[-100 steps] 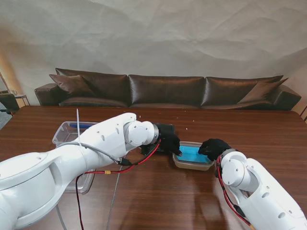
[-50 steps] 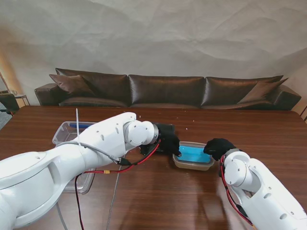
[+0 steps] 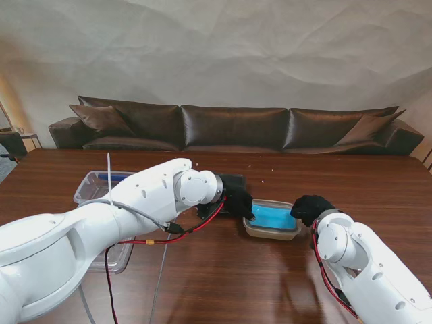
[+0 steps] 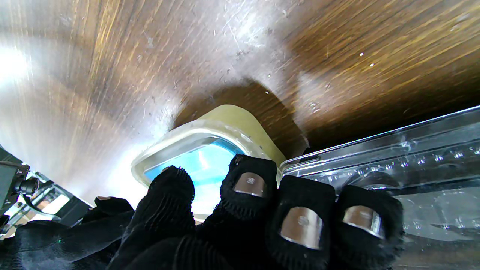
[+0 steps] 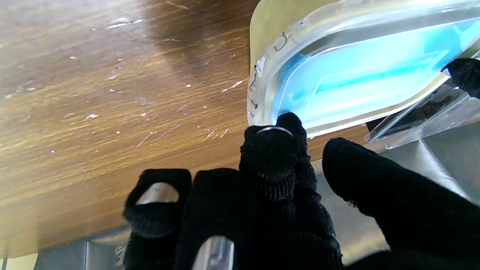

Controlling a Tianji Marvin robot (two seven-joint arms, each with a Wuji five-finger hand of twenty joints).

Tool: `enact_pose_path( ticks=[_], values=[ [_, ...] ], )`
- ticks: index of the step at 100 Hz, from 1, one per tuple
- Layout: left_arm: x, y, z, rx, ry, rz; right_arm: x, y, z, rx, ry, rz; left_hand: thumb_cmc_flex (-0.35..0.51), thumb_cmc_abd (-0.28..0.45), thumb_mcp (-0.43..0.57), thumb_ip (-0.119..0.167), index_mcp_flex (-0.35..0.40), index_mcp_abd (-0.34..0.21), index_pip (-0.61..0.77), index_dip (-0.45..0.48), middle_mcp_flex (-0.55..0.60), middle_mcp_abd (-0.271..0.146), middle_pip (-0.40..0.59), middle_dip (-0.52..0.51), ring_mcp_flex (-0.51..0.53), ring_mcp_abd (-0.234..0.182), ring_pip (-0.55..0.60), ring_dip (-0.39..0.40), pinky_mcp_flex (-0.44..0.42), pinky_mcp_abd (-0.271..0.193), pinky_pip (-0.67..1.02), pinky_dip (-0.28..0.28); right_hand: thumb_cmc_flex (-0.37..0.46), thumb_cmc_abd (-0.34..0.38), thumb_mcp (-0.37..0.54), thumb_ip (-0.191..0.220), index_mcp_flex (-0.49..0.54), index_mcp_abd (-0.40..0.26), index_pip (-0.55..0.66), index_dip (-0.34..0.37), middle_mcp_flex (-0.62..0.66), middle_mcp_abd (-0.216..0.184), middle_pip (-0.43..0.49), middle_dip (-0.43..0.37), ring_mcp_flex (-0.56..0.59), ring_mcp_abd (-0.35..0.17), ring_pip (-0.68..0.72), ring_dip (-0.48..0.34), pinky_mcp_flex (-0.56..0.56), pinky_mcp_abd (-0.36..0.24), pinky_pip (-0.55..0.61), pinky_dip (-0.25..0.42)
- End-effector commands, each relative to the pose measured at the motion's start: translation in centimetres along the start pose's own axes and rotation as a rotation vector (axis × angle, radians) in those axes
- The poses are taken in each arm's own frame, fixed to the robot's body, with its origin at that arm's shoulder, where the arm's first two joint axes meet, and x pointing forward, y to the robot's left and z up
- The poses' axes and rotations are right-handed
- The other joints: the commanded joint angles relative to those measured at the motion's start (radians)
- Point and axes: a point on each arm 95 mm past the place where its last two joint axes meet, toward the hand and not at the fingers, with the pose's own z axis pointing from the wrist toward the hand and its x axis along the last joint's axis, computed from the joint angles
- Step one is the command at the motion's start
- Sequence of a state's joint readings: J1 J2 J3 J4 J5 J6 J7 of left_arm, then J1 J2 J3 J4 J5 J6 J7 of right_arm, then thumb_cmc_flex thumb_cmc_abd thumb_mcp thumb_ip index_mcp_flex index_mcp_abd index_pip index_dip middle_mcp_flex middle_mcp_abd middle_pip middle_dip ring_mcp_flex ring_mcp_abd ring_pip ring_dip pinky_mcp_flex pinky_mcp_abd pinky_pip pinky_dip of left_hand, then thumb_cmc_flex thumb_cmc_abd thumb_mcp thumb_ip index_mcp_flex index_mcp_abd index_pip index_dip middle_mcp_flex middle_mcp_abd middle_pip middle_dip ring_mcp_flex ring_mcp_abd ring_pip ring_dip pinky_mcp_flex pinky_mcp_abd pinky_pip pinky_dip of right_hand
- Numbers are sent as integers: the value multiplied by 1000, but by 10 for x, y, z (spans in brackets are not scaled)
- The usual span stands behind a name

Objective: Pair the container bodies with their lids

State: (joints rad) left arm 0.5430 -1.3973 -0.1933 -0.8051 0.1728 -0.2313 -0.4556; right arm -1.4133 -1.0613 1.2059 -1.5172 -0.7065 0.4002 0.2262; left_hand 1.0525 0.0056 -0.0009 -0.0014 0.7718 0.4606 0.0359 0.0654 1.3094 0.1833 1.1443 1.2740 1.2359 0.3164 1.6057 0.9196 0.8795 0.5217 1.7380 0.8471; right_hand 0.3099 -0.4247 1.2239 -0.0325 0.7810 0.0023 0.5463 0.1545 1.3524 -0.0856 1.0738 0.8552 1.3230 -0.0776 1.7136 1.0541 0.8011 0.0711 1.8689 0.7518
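Counting — one blue-lidded container point(image 3: 273, 219) | two clear trays point(image 3: 96, 187) | left hand point(image 3: 237, 200) fingers spread on lid | right hand point(image 3: 311, 207) — grip unclear

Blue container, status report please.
Left hand and right hand at opposite ends of blue container, grip unclear. Clear lid beside it. Nothing blocking.

— How's the light over there?

— Soft and even from the stand: the wall point(image 3: 216, 47) is pale, the sofa point(image 3: 236, 128) dark but sharp, and the surface point(image 3: 202, 270) carries a dull sheen.

— And close in?

— Harsher. The left wrist view has a white glare at nine o'clock, wood grain smeared, and a dark shadow toward two o'clock. In the right wrist view the gloved right hand point(image 5: 270, 210) is black and soft, and the blue lid point(image 5: 356, 82) glows.
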Motion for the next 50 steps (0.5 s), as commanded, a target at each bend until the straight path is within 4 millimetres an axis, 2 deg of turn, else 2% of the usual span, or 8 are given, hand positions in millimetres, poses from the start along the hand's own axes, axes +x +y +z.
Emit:
enact_pose_path(
  ticks=[1,20,50],
  values=[
    [-3,8,-1,-26,-10,-2,-4,-15,-1,42,-8,2,-18,48,-3,-6,-3,-43,54,37,35,-17,-6,12,25,-21,31,-4,-13,-27,97,16,-45,23,-17,17,-5,108,3,7,95,84,5,0,-1,-141,74,10,401,-21,208,-12],
    [1,2,-8,30,-4,3,0,-10,-2,20,8,11,-27,46,-5,-7,-18,-86,52,36,35,-19,-19,21,20,-23,20,3,-18,-29,92,20,-46,20,-18,16,-9,99,3,8,95,84,0,-1,-1,-139,74,8,401,-21,208,-12],
    [4,-5,-16,69,9,10,4,-7,-4,-6,21,24,-33,47,-5,-7,-12,-109,64,42,33,-21,-29,28,17,-25,13,9,-21,-32,89,24,-47,12,-14,15,-9,98,4,9,95,85,-2,0,-1,-139,74,6,401,-21,208,-12]
  ],
)
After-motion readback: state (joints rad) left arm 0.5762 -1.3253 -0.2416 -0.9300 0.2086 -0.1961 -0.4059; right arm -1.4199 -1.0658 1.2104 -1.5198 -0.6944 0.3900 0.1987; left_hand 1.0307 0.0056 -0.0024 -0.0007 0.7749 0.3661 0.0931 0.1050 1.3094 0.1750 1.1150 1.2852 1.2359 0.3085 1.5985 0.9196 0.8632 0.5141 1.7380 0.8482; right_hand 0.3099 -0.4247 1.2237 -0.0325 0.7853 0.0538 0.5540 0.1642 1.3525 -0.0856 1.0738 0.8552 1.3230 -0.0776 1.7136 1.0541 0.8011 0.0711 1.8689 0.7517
